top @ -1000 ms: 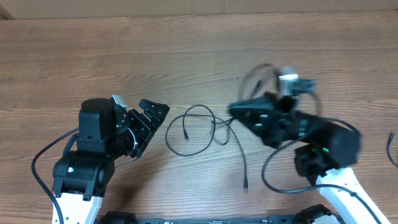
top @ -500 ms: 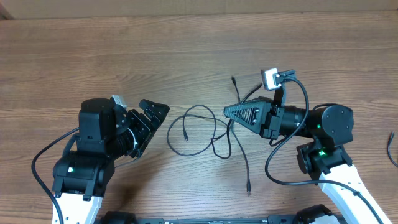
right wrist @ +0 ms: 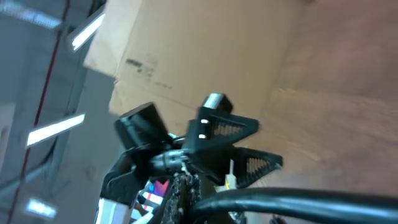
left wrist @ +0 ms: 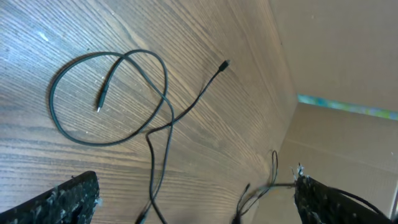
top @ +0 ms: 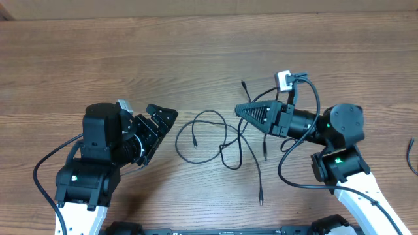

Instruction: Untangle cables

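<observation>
Thin black cables (top: 209, 112) lie tangled mid-table: a loop with a plug end (top: 195, 142) inside it, and strands running right. My right gripper (top: 240, 111) looks shut on a strand and holds it off the table. One plug (top: 243, 83) sticks out beyond the gripper and another (top: 264, 155) dangles below. A long tail ends at a plug (top: 260, 201) near the front. My left gripper (top: 162, 125) is open and empty, left of the loop. The left wrist view shows the loop (left wrist: 165, 81) between the wide-open jaws (left wrist: 196, 193). The right wrist view is blurred and its jaws are partly hidden.
The wooden table (top: 196, 52) carries only the cables. A cardboard wall (left wrist: 348, 56) stands along its far edge. Thick black arm cords (top: 287, 176) loop beside the right arm. Another dark cord (top: 411, 153) shows at the right edge.
My right arm has swung and turned its wrist, then settled with the gripper a little farther back. The strands at the gripper came down and a plug end now sticks out behind. The left arm has not moved.
</observation>
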Motion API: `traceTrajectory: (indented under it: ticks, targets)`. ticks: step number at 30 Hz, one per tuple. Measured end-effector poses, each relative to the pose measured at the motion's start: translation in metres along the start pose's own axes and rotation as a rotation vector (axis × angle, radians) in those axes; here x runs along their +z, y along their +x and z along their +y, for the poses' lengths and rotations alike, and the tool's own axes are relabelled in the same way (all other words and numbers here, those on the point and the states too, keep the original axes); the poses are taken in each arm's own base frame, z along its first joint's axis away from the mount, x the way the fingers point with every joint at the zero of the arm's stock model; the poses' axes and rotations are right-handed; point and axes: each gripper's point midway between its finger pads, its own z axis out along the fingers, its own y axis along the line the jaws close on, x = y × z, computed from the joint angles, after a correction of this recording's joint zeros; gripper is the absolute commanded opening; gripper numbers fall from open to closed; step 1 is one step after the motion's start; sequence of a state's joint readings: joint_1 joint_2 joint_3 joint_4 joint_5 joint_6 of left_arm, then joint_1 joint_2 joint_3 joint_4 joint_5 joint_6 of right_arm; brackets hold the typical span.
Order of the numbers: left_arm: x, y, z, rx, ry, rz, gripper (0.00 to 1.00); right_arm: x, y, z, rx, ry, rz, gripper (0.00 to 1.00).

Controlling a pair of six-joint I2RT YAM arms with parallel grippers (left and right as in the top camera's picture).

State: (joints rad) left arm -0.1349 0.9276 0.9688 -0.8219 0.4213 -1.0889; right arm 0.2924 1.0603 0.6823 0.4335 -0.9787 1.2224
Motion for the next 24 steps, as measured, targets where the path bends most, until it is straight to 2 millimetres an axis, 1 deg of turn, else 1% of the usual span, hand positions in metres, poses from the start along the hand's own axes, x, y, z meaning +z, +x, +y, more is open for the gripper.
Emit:
traceTrajectory:
  ticks: [2,7,16,18,21,24]
  targets:
    - [0.0,0.0,0.0,0.0,0.0,0.0,1.0,0.0,0.001,-0.005,0.021,0.015,0.004,0.04]
    - [0.0,-0.004,-0.003,0.003,0.01,-0.022,1.0,0.0,0.001,-0.005,0.021,0.016,0.005,0.04]
    - [0.0,-0.009,0.003,-0.006,-0.019,-0.05,1.0,-0.001,0.005,-0.004,0.02,0.01,0.026,0.04]
    - [0.0,-0.012,0.006,-0.007,-0.033,-0.069,1.0,-0.001,0.007,-0.003,0.02,0.007,0.037,0.04]
    - [-0.001,-0.014,0.016,-0.02,-0.082,-0.089,1.0,-0.001,0.01,-0.003,0.019,0.002,0.054,0.04]
    - [0.0,-0.018,0.02,-0.023,-0.103,-0.107,1.0,-0.001,0.011,-0.002,0.02,-0.001,0.063,0.04]
